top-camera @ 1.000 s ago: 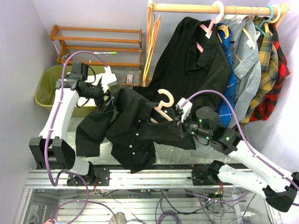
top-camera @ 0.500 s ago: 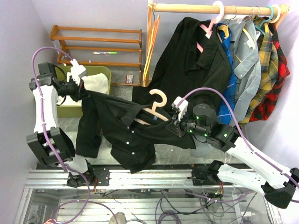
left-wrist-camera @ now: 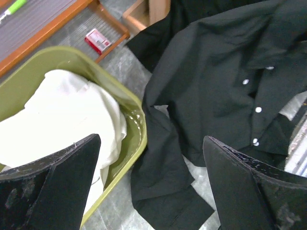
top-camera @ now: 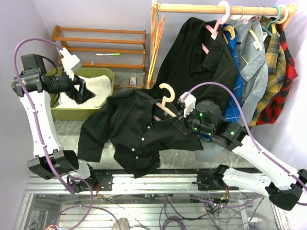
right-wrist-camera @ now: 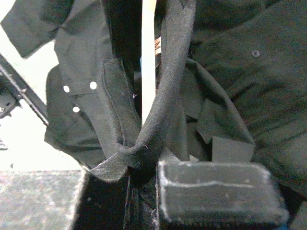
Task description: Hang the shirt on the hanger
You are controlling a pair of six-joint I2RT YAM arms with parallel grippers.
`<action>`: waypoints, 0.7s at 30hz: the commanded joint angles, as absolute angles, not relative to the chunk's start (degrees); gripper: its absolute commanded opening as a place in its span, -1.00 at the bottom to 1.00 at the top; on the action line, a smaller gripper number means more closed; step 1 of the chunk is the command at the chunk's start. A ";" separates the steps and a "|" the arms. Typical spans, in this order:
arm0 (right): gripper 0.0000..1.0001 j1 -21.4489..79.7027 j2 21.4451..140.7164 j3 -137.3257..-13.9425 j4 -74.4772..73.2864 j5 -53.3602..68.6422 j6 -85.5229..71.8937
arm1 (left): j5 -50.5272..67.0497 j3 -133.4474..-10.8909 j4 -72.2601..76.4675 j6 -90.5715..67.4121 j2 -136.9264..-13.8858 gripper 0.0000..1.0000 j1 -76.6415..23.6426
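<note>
1. At worktop (top-camera: 67,130) centre, R end effector (top-camera: 183,122) clamped on shirt (top-camera: 144,132) fabric near collar.
2. Cream hanger (top-camera: 165,101) inside shirt neck, hook sticking up.
3. L end effector (top-camera: 82,91) fingers wide apart, up by green bin (top-camera: 56,113).
4. Rest of shirt crumpled on worktop.

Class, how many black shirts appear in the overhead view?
2. One shirt lies on the table, round the cream hanger; the other shirt hangs on the rail from a pink hanger. More may hide among the hung clothes.
</note>
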State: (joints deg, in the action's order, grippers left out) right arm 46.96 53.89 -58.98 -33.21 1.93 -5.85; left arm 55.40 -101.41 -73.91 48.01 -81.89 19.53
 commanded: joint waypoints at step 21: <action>-1.00 34.45 87.23 -115.57 -61.40 -32.52 -7.99 | 33.13 -96.49 -64.95 10.90 -73.69 0.97 16.06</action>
State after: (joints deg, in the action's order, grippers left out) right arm 38.96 85.69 -106.45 -61.65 -22.68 -9.08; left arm 42.35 -99.00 -72.16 19.84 -75.59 15.92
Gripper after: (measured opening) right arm 0.075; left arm 0.987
